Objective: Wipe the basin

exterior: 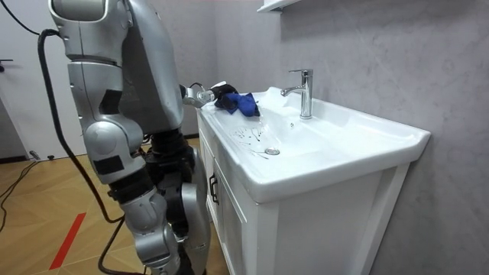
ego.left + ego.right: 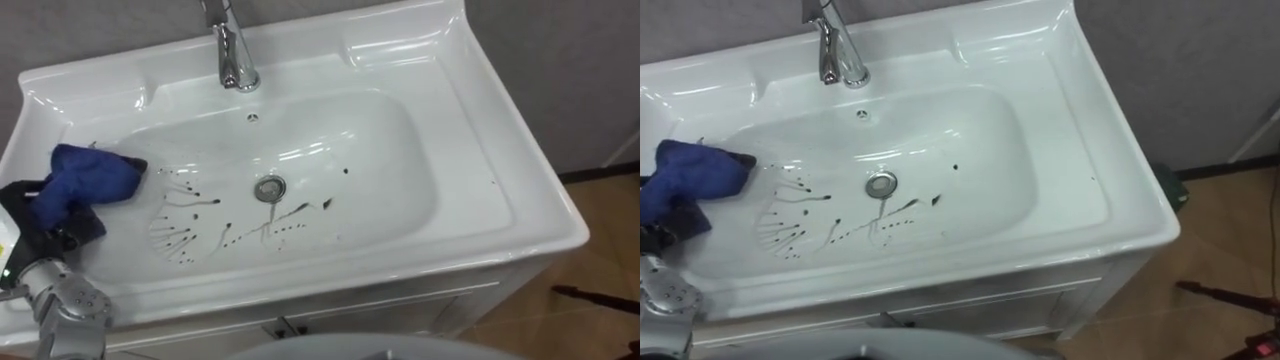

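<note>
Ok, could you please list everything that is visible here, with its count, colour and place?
basin: one, white, on the cabinet, against the wall
tap: one, shiny metal, at the basin's back rim
drain: one, metal, middle of the bowl
stains: many, dark, in the bowl, left of and in front of the drain
cloth: one, blue, at the basin's left edge
cabinet: one, white, under the basin
floor: wooden, brown, around the cabinet
left hand: one, dark, curled round the cloth
</note>
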